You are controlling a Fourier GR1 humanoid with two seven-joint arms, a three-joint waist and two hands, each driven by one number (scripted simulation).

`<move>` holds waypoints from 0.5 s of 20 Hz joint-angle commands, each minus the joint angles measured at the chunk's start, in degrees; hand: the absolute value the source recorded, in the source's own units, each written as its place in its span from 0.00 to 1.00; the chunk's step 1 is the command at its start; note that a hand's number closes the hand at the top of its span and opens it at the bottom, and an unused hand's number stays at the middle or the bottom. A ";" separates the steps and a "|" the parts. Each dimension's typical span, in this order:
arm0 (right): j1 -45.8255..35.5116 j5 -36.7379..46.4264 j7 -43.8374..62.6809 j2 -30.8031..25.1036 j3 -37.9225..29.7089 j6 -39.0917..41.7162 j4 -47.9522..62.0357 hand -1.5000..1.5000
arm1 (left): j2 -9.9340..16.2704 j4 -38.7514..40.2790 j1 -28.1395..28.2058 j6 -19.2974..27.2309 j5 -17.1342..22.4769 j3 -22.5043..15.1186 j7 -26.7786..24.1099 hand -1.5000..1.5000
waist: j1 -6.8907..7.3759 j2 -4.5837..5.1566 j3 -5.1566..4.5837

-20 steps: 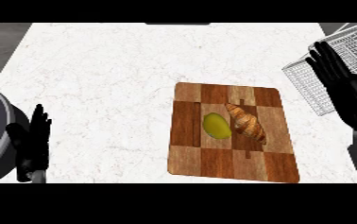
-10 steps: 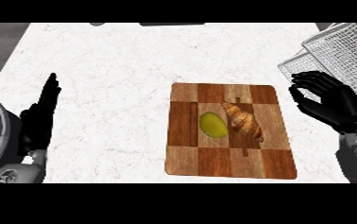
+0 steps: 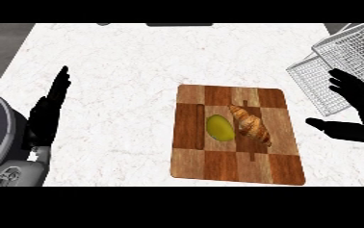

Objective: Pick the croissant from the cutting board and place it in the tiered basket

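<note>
Cutting board [image 3: 213,167], checkered wood, sits lower centre-right of the frame on the white speckled counter [image 3: 135,63], near edge closest to the bottom. On its middle lies the croissant [image 3: 250,125], brown, running diagonally from upper left to lower right, untouched by either hand. Just beside it on its left, touching or nearly so, is a yellow-green fruit [image 3: 220,127], oval, can't tell what kind. No writing, brand or label readable on anything. Left hand [image 3: 48,111] at the left edge of the frame, fingers straight and pointing up, open, holding nothing, well apart from the board. A grey rounded part of the robot [image 3: 10,145] shows at the lower left corner beside it. Right hand [image 3: 347,107] at the right edge, just beside the board's right side, thumb spread low and fingers higher, open with nothing in it, not touching the croissant. Behind it, upper right of the frame, the tiered basket [image 3: 320,70], white wire mesh, partly cut off by the frame edge; the right hand's fingers overlap its lower part in view.
</note>
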 commanded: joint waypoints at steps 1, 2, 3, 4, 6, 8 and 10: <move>-1.19 2.44 7.29 -10.12 4.20 9.98 -3.31 0.00 | 1.27 -0.14 -1.40 -1.09 0.33 1.09 0.18 0.50 | 0.69 0.04 -0.15; -2.52 3.16 9.31 -10.70 5.67 10.73 -5.43 0.00 | 1.46 1.36 -2.44 -1.95 0.60 1.37 -0.09 0.50 | 0.53 0.13 -0.17; -3.10 2.89 11.32 -13.60 5.89 13.75 -5.95 0.00 | 0.60 0.27 -0.07 -1.53 -0.10 -0.01 -0.50 0.50 | 1.02 0.02 -0.17; -6.32 2.41 13.67 -14.02 6.32 15.21 -5.37 0.00 | 0.01 0.22 -0.74 -1.35 -0.42 -0.27 -1.23 0.50 | 1.53 0.20 -0.12; -6.60 3.72 17.88 -14.58 9.35 17.03 -7.98 0.00 | -1.00 0.61 -2.05 -0.80 -0.38 -0.19 0.53 0.50 | 1.03 0.15 -0.09; -11.84 3.73 22.64 -13.72 10.26 18.44 -7.19 0.00 | -0.20 -0.64 -2.92 -1.87 -0.67 -0.08 1.76 0.50 | 1.59 0.24 -0.02; -15.84 4.14 30.39 -10.56 11.93 17.17 -9.83 0.00 | -1.69 3.40 -3.31 -1.73 -0.52 1.08 -0.47 0.50 | 1.18 0.24 -0.04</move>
